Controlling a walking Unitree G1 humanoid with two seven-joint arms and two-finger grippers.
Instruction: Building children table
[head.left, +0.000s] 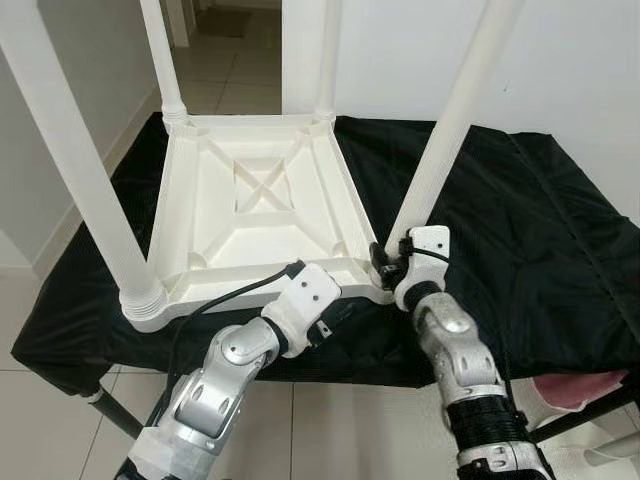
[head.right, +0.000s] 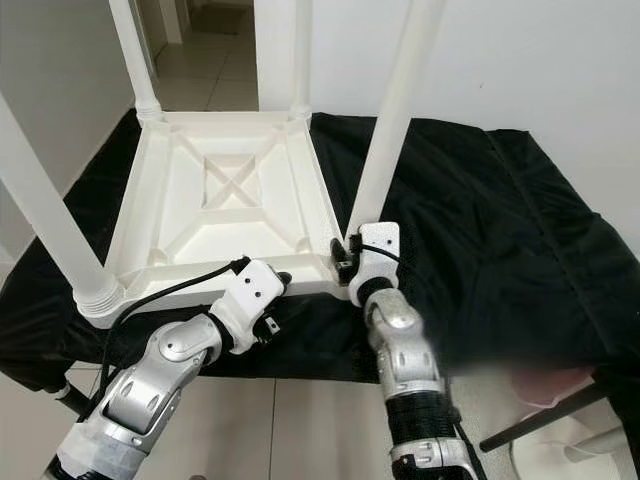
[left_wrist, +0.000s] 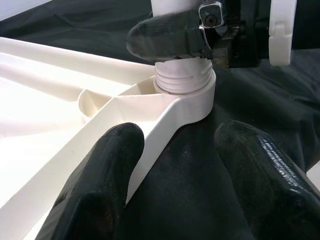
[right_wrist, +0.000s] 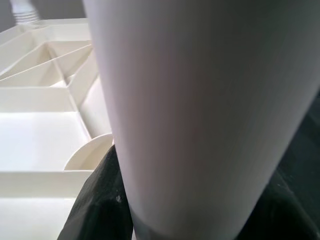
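A white plastic children's table top (head.left: 250, 210) lies upside down on a black cloth, with its legs pointing up. My right gripper (head.left: 390, 262) is shut on the near-right leg (head.left: 450, 130) just above its threaded base (left_wrist: 182, 80), which sits in the corner socket. That leg (right_wrist: 200, 110) looms close in the right wrist view. My left gripper (left_wrist: 175, 190) is open at the top's front rim (left_wrist: 165, 125), close to the same corner. One of its fingers (left_wrist: 100, 185) lies against the rim and the other stands over the cloth.
Three more white legs rise from the other corners: near-left (head.left: 70, 150), far-left (head.left: 160, 60) and far-right (head.left: 328, 60). The black-covered work table (head.left: 520, 220) stretches to the right. Behind it is a white wall and tiled floor (head.left: 210, 60). Something pink (head.left: 590, 385) lies low right.
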